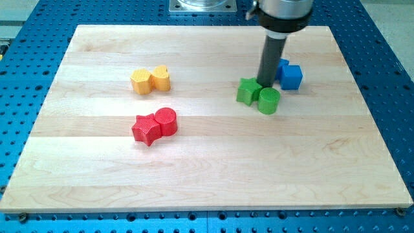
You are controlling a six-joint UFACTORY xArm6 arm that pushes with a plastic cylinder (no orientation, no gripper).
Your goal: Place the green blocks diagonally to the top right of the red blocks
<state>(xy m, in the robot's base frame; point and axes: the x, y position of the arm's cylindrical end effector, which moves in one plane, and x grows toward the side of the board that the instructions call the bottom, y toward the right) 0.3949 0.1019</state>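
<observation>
A green star block (247,90) and a green cylinder (269,101) sit side by side, touching, right of the board's centre. My tip (266,85) stands just behind them, in the notch between the two greens, with the rod rising toward the view's top. A red star block (146,128) and a red cylinder (166,121) lie touching, left of centre and lower in the view. The greens are to the right of and a little above the reds.
A blue cube (291,77) and another blue block (282,66), partly hidden by the rod, sit to the right of my tip and slightly farther back. A yellow hexagon (141,81) and a yellow heart-like block (160,78) lie at upper left. The wooden board (207,188) rests on a blue perforated table.
</observation>
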